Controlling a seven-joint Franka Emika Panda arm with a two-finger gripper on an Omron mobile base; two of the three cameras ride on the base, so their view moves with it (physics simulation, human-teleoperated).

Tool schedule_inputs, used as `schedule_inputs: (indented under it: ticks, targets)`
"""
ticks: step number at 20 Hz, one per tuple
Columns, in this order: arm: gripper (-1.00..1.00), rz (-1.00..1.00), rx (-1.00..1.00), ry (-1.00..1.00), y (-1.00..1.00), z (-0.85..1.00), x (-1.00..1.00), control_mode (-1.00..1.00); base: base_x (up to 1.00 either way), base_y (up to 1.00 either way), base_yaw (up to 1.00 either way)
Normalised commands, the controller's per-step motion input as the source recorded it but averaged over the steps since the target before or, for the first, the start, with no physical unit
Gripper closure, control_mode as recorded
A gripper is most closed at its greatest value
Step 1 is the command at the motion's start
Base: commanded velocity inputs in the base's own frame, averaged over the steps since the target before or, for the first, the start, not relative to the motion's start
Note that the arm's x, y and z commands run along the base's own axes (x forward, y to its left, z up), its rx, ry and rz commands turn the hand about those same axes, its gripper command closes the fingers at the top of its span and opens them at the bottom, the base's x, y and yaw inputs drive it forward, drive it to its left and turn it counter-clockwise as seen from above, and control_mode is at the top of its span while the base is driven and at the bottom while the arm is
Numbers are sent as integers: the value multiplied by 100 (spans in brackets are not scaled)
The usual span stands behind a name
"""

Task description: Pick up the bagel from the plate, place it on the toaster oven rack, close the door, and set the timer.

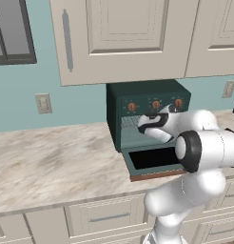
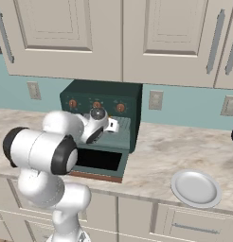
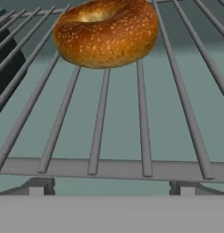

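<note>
We see the bagel (image 3: pixel 106 32) lying on the toaster oven rack (image 3: pixel 141 118), at twelve o'clock in the hand view. Our claw (image 3: pixel 111 189) is spread, holding nothing. The plate (image 2: pixel 196 188) sits bare on the counter (image 2: pixel 180 142); the door (image 1: pixel 154 162) hangs open.

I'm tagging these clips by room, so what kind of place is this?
A kitchen, rendered rather than real. A marble-look counter runs under cream wall cabinets, and a green toaster oven sits on it with its door open and a bagel on the rack. A white plate lies nearby.
</note>
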Motion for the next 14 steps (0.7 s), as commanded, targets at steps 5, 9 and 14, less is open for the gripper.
schedule_inputs:
  ticks: [5, 9, 14]
  targets:
    - [-100, 1, 7, -17, -26, 3, -17, -100, 0, 0, 0]
    - [-100, 0, 12, -23, -30, 34, -79, -100, 0, 0, 0]
    - [-100, -2, 16, -1, -37, 81, -57, -100, 0, 0, 0]
